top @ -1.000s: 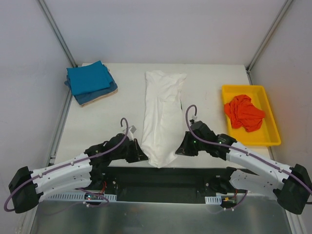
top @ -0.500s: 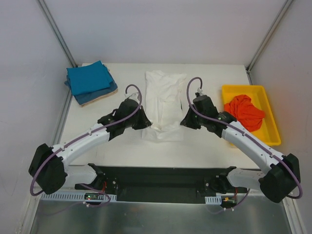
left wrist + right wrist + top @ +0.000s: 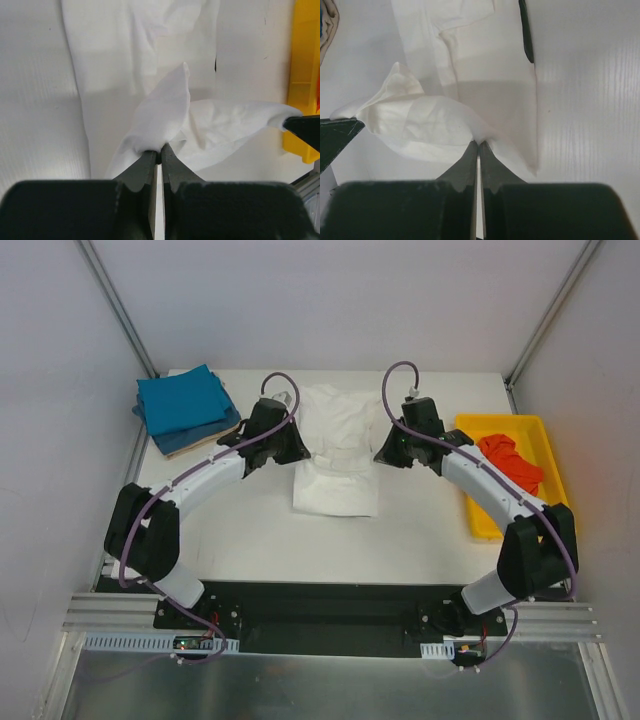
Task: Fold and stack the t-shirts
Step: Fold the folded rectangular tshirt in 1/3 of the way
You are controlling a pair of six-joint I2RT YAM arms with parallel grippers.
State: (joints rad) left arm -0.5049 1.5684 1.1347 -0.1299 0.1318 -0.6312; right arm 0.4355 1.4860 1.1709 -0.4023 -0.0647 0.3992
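Observation:
A white t-shirt (image 3: 338,455) lies lengthwise in the middle of the table, its near end lifted and doubled back over the far half. My left gripper (image 3: 298,451) is shut on the left corner of that lifted hem (image 3: 165,120). My right gripper (image 3: 382,456) is shut on the right corner (image 3: 425,125). The cloth sags between the two grippers. A folded stack with a teal-blue t-shirt (image 3: 182,400) on top and a tan one under it sits at the far left. An orange-red t-shirt (image 3: 512,462) lies crumpled in the yellow tray (image 3: 480,523).
The yellow tray stands along the table's right edge, close behind my right arm. Grey walls with metal posts close in the back and sides. A black base rail runs along the near edge.
Both grippers have carried the shirt's near hem away from the front edge toward the far end, so the long flat shirt now lies folded over on itself.

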